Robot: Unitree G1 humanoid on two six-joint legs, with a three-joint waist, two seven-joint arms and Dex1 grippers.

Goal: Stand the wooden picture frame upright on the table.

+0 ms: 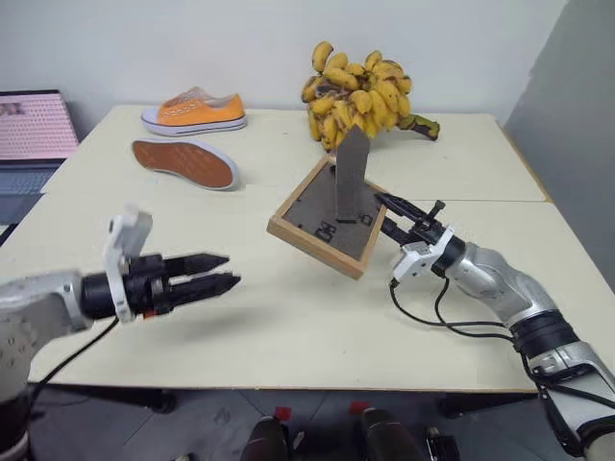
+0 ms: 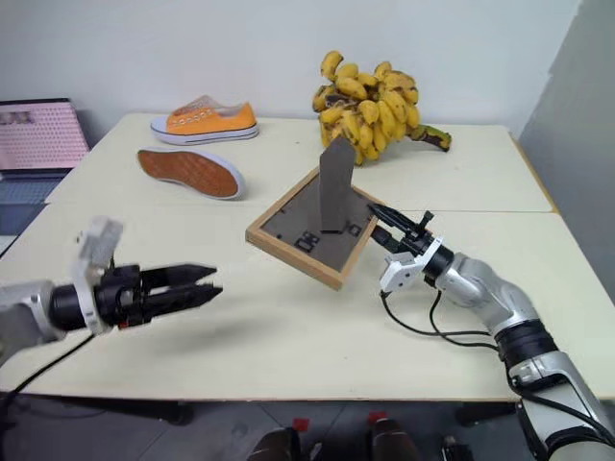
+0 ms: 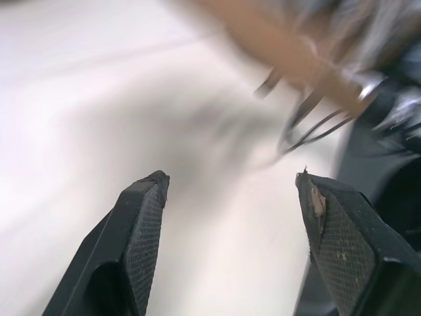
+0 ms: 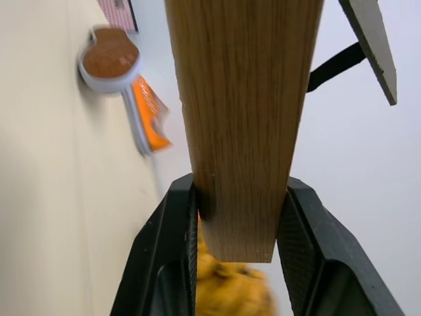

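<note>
The wooden picture frame (image 1: 322, 229) is tilted over the middle of the table (image 1: 288, 327), its grey-brown back panel facing up and its dark stand (image 1: 352, 178) sticking upward. My right gripper (image 1: 386, 213) is shut on the frame's right edge; in the right wrist view both fingers (image 4: 172, 250) press the light-wood edge (image 4: 240, 131). Whether the frame's lower edge rests on the table I cannot tell. My left gripper (image 1: 231, 270) hovers open and holds nothing, to the left of the frame, fingertips pointing toward it.
A bunch of bananas (image 1: 360, 91) lies behind the frame. An orange shoe (image 1: 197, 110) and a second shoe, sole up (image 1: 183, 161), are at the back left. A laptop (image 1: 34, 130) stands off the left edge. A black cable (image 1: 423, 312) loops by my right wrist.
</note>
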